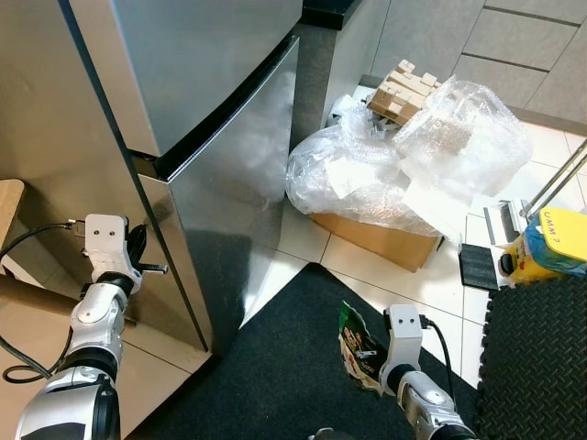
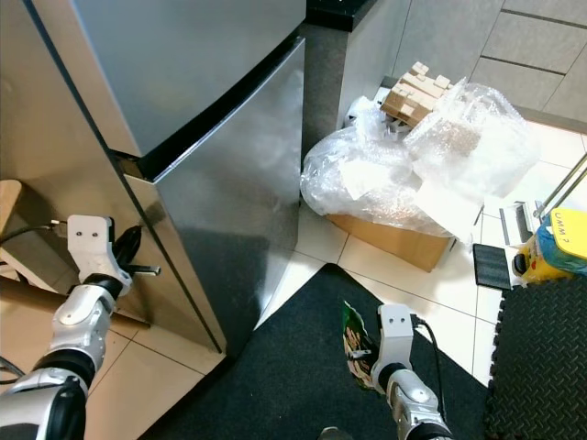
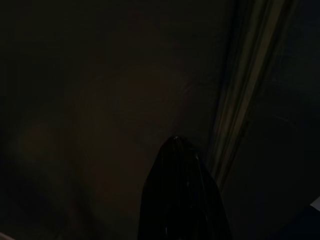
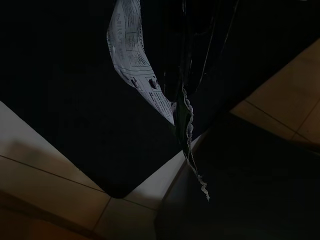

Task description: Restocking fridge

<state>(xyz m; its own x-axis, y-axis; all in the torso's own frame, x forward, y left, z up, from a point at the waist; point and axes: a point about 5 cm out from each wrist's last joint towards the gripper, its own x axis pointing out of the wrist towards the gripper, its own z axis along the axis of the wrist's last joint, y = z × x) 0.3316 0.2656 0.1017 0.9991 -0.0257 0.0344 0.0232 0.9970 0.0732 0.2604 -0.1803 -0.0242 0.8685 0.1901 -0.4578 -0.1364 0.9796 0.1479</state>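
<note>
Right eye view: snack bag — light, crinkly, pinched at its edge by right gripper; left gripper beside fridge, closure cannot tell.

2 silver jointed arms with white wrist blocks, black cables and black fingers.

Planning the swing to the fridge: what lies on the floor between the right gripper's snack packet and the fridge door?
In the left eye view, just black floor mat between the packet and fridge door.
</note>
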